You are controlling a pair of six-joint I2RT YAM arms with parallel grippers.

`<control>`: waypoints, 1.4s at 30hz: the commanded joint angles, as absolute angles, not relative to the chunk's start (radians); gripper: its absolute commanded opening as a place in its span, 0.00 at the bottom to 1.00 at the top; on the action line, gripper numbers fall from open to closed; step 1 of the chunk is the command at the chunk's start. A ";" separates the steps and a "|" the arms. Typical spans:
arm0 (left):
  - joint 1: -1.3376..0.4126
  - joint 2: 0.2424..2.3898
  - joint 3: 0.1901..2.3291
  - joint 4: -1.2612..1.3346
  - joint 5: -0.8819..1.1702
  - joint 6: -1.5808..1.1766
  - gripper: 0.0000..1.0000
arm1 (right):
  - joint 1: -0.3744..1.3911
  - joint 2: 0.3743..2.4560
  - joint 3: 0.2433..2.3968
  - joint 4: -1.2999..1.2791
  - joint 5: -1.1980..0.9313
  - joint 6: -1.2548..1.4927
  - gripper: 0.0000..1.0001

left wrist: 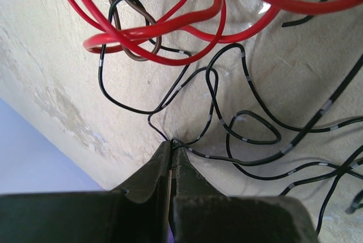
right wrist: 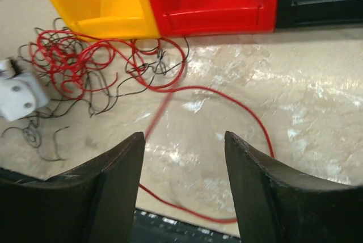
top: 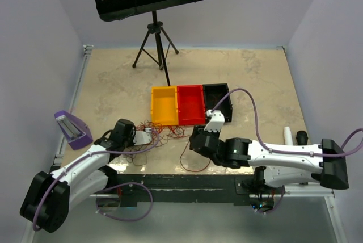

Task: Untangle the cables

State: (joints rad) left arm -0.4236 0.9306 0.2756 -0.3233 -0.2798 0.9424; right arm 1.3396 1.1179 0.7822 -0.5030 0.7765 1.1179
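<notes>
The cables, thin red and black wires, lie in a tangle [top: 154, 132] on the table in front of the bins. My left gripper [top: 142, 137] is at the tangle's near-left side, shut on a thin black wire [left wrist: 172, 141] pinched at the fingertips. Black loops [left wrist: 249, 124] and red loops [left wrist: 164, 24] spread beyond it, with a brown strand [left wrist: 139, 55] among them. My right gripper [right wrist: 184, 138] is open and empty above the table. A long red cable [right wrist: 244, 104] loops under it, and a blurred red strand [right wrist: 161, 112] passes close to its left finger. The tangle [right wrist: 85, 67] lies to its far left.
Yellow bin [top: 164, 105], red bin [top: 190, 104] and black bin [top: 218, 102] stand side by side behind the tangle. A music stand's tripod [top: 154, 47] is at the back. A purple object [top: 72, 128] sits at the left edge. The table's front edge [right wrist: 170, 226] is close below my right gripper.
</notes>
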 commanded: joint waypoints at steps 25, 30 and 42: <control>-0.416 0.939 0.256 -0.262 -0.288 0.934 0.00 | 1.052 1.552 0.753 0.115 0.285 0.526 0.75; -0.416 0.945 0.253 -0.253 -0.291 0.936 0.00 | 1.051 1.592 0.775 0.107 0.276 0.503 0.72; -0.416 0.966 0.232 -0.224 -0.313 0.931 0.00 | 1.049 1.536 0.740 0.044 0.255 0.586 0.63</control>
State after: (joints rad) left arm -0.4229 0.9714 0.2588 -0.2401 -0.3016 0.9424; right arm 1.0527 1.6268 0.7738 0.0586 0.2840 0.5503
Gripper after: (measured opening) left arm 0.027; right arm 0.634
